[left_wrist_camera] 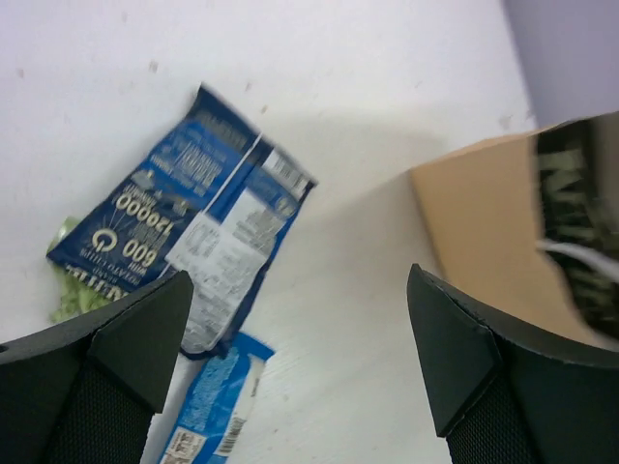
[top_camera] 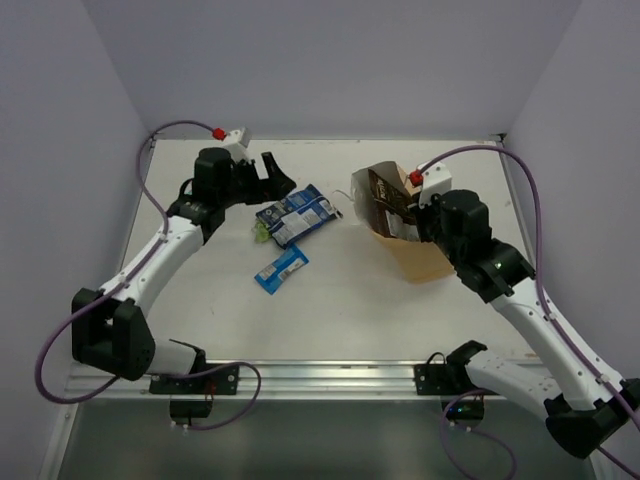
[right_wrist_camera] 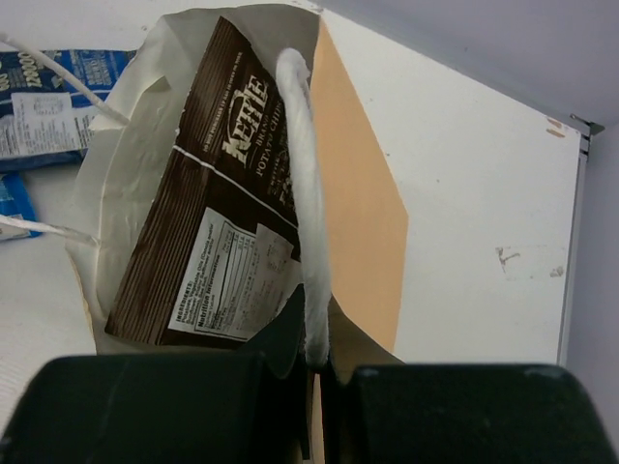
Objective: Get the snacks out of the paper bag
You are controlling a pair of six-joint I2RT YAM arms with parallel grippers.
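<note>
The tan paper bag (top_camera: 418,255) stands upright at the right, mouth up. A long dark brown packet (right_wrist_camera: 208,208) sits inside the bag and also shows from above (top_camera: 384,194). My right gripper (right_wrist_camera: 324,353) is shut on the bag's rim and its white cord handle (right_wrist_camera: 305,184). One large blue packet lies on the table, with a greenish pouch edge (left_wrist_camera: 70,290) under it. A small blue bar wrapper (top_camera: 280,268) lies nearer. My left gripper (left_wrist_camera: 300,358) is open and empty, above the table near the back of the large blue packet.
The white table (top_camera: 340,310) has a metal rail along its near edge (top_camera: 330,375) and lavender walls on three sides. The left arm's purple cable (top_camera: 150,190) loops at the back left. The right arm lies along the right side.
</note>
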